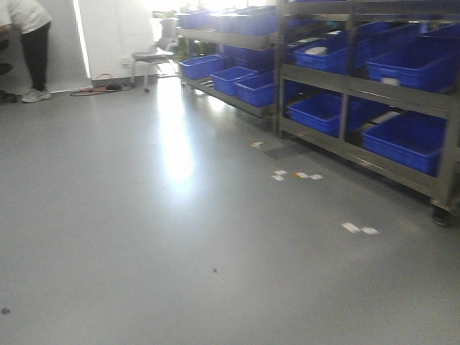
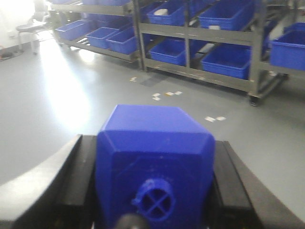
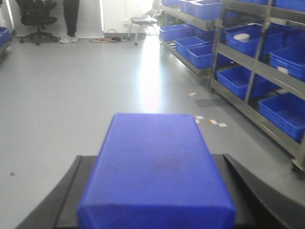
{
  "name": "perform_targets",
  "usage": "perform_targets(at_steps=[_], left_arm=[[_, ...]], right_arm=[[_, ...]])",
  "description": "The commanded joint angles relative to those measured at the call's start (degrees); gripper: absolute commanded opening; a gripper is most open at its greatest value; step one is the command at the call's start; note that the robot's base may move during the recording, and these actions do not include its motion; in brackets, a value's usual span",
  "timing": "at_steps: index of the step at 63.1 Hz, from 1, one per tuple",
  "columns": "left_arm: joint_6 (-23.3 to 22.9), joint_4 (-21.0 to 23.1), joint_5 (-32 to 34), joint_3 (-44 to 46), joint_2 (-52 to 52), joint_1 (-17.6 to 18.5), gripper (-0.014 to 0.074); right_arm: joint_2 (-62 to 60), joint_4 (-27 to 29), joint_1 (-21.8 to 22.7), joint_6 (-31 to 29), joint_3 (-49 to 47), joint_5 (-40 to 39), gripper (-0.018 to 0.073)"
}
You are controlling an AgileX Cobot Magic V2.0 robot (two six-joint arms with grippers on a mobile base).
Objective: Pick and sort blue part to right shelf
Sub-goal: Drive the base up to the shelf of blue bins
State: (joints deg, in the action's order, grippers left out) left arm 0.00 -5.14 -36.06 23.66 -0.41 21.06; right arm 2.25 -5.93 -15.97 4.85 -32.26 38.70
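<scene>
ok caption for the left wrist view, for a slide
Faceted blue plastic part clamped in the left arm's black jaws, facing a steel-framed rack of blue plastic tote bins.

Background items: floor [image 1: 144, 237], person [image 1: 30, 43], seating, floor litter.

The grey, glossy floor carries a bright glare strip [image 1: 172, 144] running away from the camera. The person, in a white top, dark trousers and white shoes, stands at the far left. A grey chair [image 1: 154, 57] stands by the white wall, with cables [image 1: 97, 88] lying on the floor just beside it. A black office chair [image 3: 35, 19] appears in the right wrist view. Small paper scraps [image 1: 296, 175] lie scattered, a further pair [image 1: 359, 229] nearer. A dark speck [image 1: 214, 271] marks the foreground.
</scene>
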Motion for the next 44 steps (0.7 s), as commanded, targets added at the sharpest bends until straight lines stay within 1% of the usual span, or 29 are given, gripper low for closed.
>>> perform_targets(at_steps=[1,44], left_arm=[[-0.3,0.0,5.3,1.6,-0.2,0.3,0.0303],[-0.3,0.0,5.3,1.6,-0.2,0.3,0.0303]], right_arm=[[1.0,-0.7,0.0,-0.6,-1.5,-5.6,0.0266],[1.0,-0.7,0.0,-0.6,-1.5,-5.6,0.0266]])
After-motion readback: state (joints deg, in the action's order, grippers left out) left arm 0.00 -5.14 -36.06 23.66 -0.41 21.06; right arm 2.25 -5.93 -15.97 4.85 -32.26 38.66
